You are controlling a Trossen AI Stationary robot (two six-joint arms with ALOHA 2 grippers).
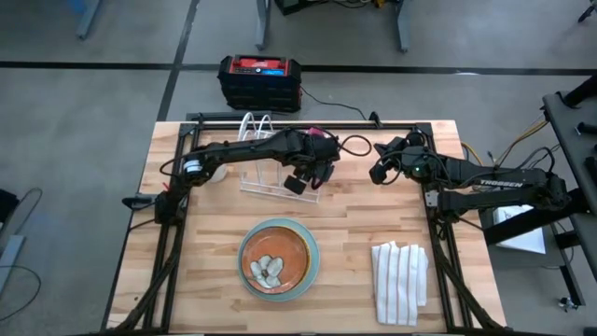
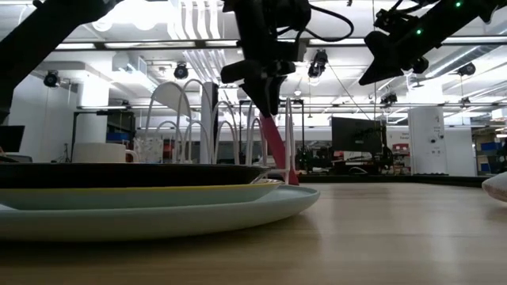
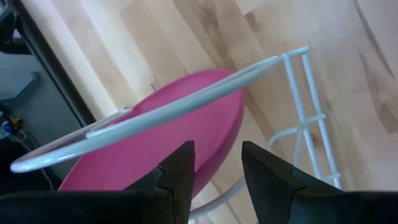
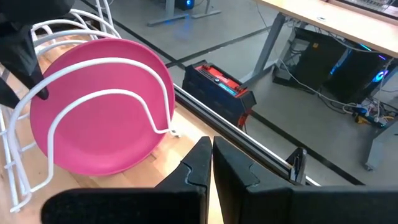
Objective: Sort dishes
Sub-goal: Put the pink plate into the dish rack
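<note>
The magenta-pink plate point(image 4: 99, 106) stands on edge in the white wire rack point(image 1: 266, 154), its lower rim between the wires. It also shows in the low view point(image 2: 275, 146). My left gripper point(image 3: 217, 168) is open right above the plate's upper rim point(image 1: 321, 138), one finger on either side of it. The orange-brown plate point(image 1: 272, 261) lies on the yellow one point(image 2: 198, 191), which lies on the teal-blue plate point(image 1: 312, 252); this stack rests flat on the table's near middle. My right gripper point(image 1: 376, 174) is shut and empty, in the air to the right of the rack. My left gripper comes at the magenta plate's upper rim point(image 3: 208, 140) from above, pointing down, its open fingers point(image 3: 180, 177) astride the rim. I cannot tell whether they touch it. The plate stands upright in the rack.
A white striped folded cloth point(image 1: 401, 280) lies at the near right of the table. A red and black box point(image 1: 260, 79) sits on the floor beyond the table's far edge. Bare wood lies between the rack and the stack.
</note>
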